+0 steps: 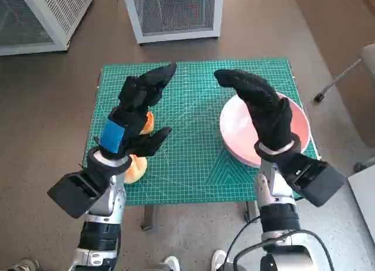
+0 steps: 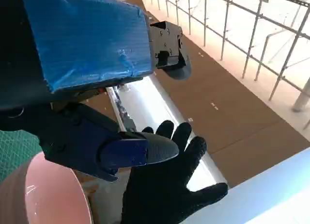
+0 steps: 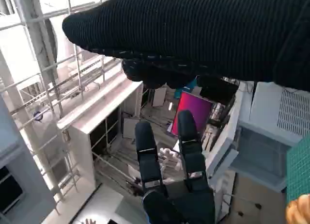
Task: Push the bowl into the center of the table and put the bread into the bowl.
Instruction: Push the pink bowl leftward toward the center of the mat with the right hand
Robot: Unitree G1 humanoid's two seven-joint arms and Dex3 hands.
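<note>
A pink bowl (image 1: 239, 130) sits on the green mat (image 1: 193, 148) at the table's right side, partly over the right edge; its rim also shows in the left wrist view (image 2: 43, 195). The bread (image 1: 138, 165), golden-brown, lies at the left of the mat, mostly hidden under my left hand (image 1: 137, 109); a corner of the bread (image 3: 298, 210) shows in the right wrist view. My left hand hovers raised above the bread, fingers spread, holding nothing. My right hand (image 1: 263, 107) is raised above the bowl, fingers extended, empty. Each wrist view shows the other hand: my right hand (image 2: 164, 195) and my left hand (image 3: 174, 180).
Two white mesh-fronted cabinets (image 1: 176, 13) stand on the brown floor beyond the table. A chair base (image 1: 340, 77) is at the far right. White shoes (image 1: 193, 262) of a person show at the table's near edge.
</note>
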